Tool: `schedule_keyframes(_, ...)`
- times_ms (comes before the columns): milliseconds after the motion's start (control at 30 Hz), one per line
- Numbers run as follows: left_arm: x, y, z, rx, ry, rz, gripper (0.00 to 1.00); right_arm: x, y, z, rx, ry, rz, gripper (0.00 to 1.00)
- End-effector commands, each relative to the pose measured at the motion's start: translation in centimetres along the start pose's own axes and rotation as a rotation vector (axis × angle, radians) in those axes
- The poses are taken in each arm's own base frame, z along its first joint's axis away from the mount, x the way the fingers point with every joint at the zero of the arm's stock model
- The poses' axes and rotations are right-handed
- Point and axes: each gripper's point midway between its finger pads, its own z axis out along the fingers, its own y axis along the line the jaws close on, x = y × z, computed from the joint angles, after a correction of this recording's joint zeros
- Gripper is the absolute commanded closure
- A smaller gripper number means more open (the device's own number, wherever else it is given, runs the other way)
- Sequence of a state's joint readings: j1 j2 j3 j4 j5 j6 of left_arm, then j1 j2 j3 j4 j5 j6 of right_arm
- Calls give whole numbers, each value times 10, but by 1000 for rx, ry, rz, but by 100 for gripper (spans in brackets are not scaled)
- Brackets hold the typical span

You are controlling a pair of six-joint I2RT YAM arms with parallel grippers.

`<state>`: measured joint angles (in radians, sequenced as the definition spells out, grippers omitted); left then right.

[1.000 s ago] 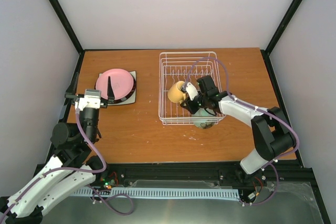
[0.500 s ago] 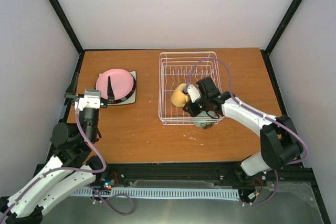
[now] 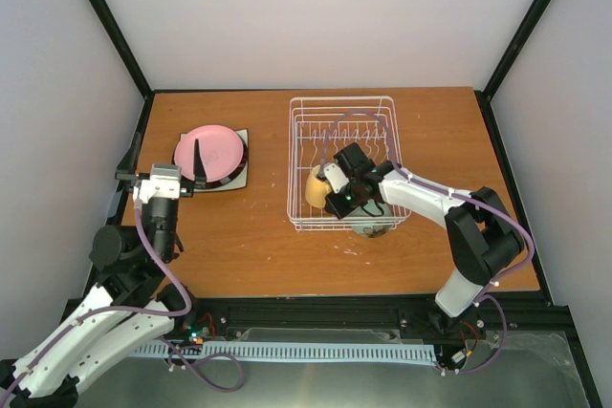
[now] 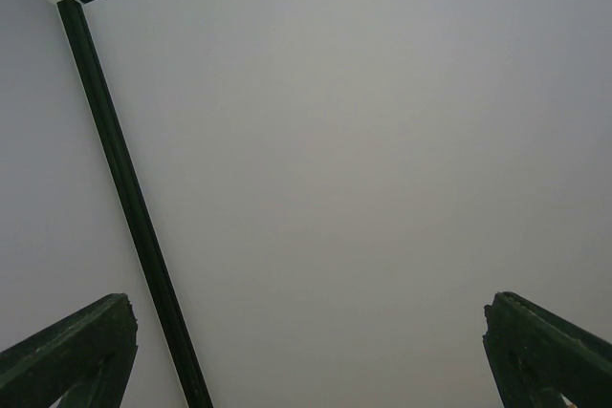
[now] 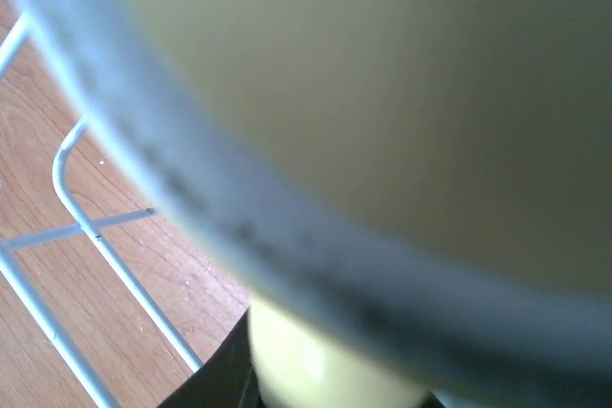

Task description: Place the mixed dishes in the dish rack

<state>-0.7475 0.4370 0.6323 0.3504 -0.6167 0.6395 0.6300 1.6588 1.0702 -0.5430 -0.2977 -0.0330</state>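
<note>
Yellow mug [image 3: 316, 187] clamped in right gripper [image 3: 334, 192], seen from above, low in near-left corner of white wire dish rack [image 3: 316, 110]. Pale green bowl [image 3: 371, 225] at rack's near edge, under right arm. Pink plate [image 3: 210, 148] topping stack at left of table [image 3: 249, 236], left gripper [image 3: 165, 161] just beside.

Left wrist: fingers [image 4: 76, 346] spread wide, nothing between them, wall beyond.

Right wrist: blurred mug rim filling view, rack wires and wood below.
</note>
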Motion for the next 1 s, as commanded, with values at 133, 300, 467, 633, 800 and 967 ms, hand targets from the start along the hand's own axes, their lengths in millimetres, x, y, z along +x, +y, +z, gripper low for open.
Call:
schedule_keyframes(133, -10, 13, -3, -33, -29, -17, 0, 8, 4, 6, 36, 62, -17, 95)
schedule_keyframes(300, -9, 10, 0, -27, -25, -12, 0, 17, 1, 5, 52, 92, -9, 77)
schedule_keyframes(467, -9, 9, 0, -25, -25, -12, 0, 18, 0, 2, 61, 90, -9, 61)
schedule_keyframes(633, -10, 10, 0, -26, -26, -17, 0, 11, 2, -6, 64, 48, -10, 53)
schedule_keyframes(800, -8, 5, 3, 6, 1, -56, 0, -4, 9, -31, 62, -39, -20, 49)
schedule_keyframes(967, -5, -4, 9, 50, 57, -103, 0, -14, 15, -60, 75, -101, -14, 46)
